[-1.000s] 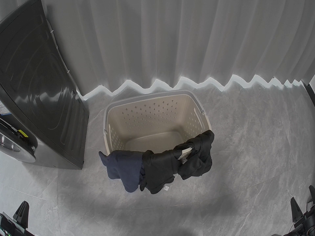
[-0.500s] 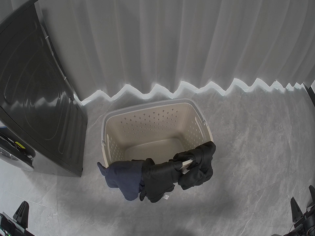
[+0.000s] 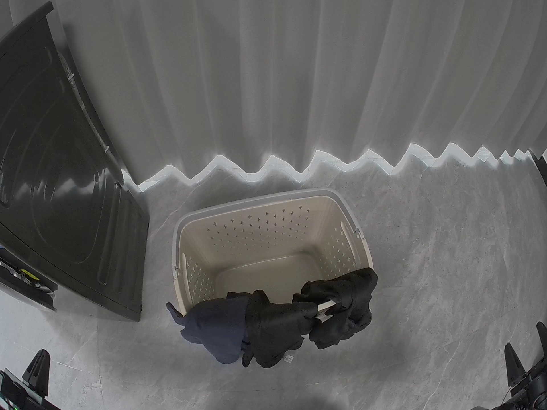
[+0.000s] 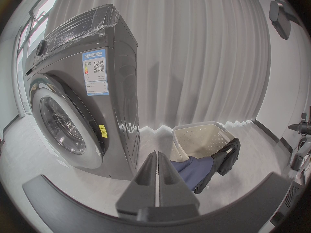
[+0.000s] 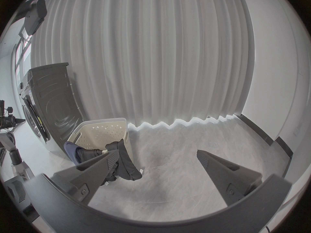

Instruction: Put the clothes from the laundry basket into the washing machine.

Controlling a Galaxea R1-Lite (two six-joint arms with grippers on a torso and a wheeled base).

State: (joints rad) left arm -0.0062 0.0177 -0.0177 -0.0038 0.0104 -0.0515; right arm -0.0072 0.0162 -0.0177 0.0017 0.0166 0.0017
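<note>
Clothes hung over the near rim of the laundry basket (image 3: 263, 203) in the head view: a navy garment (image 3: 219, 328) on the left side and a black garment (image 3: 280, 326) beside it, trailing along the rim to the right corner. The basket's inside showed bare plastic. It stood on the grey floor (image 3: 450, 246) before a white curtain (image 3: 285, 69), with the dark washing machine (image 3: 57, 189) just to its left.

From the left wrist view, the left hand (image 4: 157, 165) had its fingers pressed together, holding nothing, high above the floor, with the machine's round glass door (image 4: 63, 127) near it and the basket farther off.

From the right wrist view, the right hand (image 5: 156, 153) was spread wide and held nothing, well apart from the basket.
</note>
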